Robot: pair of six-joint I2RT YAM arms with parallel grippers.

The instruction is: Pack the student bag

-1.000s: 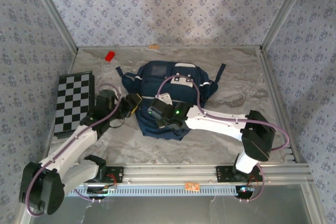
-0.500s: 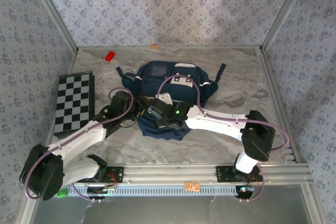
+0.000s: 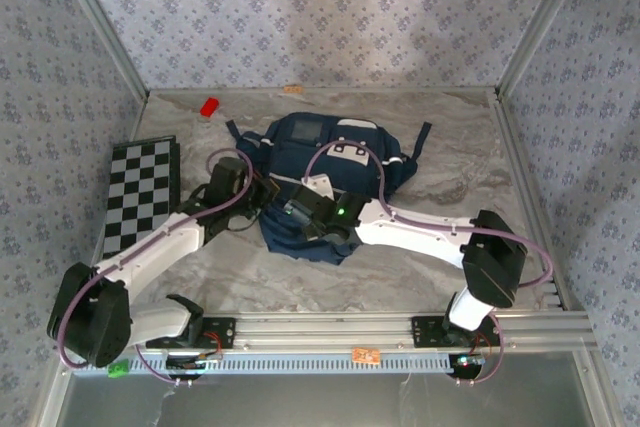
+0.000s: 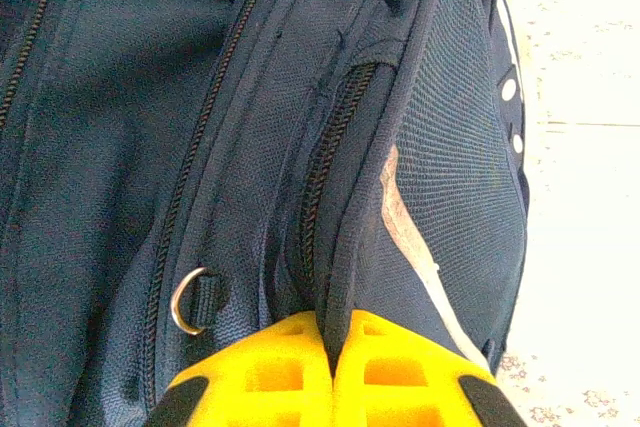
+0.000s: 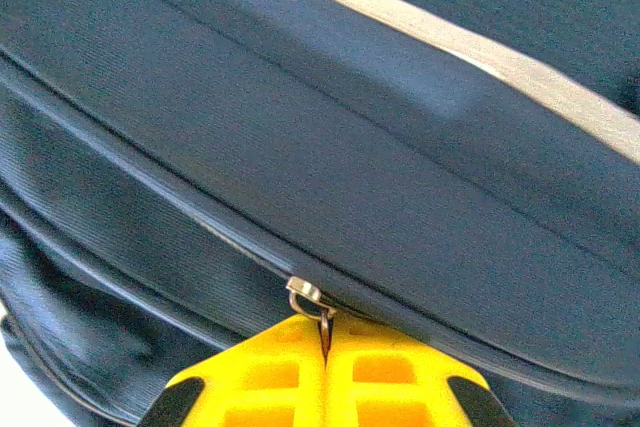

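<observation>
The surface [image 3: 480,157] carries the bag [image 3: 335,152], which lies flat in the middle, directly under both pincers and stretching away beyond them. It is soft, limp cloth. It will likely sag and bunch where it is pulled rather than move as one piece, so any tug wants a counter-hold. It looks light enough to drag. The best holds are seams, piped edges and zip hardware, since slack panels would probably slip from the fingers.

A checkerboard [image 3: 140,195] lies well off to the left of the left pincer, apart from the bag.

The left pincer [image 4: 328,337] is clamped tight on a piped pocket edge of the bag, and the ridge of cloth runs out from between its fingers. The mesh pocket [image 4: 455,137] is just right of it.

The right pincer [image 5: 325,342] is also fully closed, nipping the zip pull [image 5: 310,297]. Whether that zip is open I cannot tell.

A ring [image 4: 187,299] sits just left of the left pincer, untouched.
</observation>
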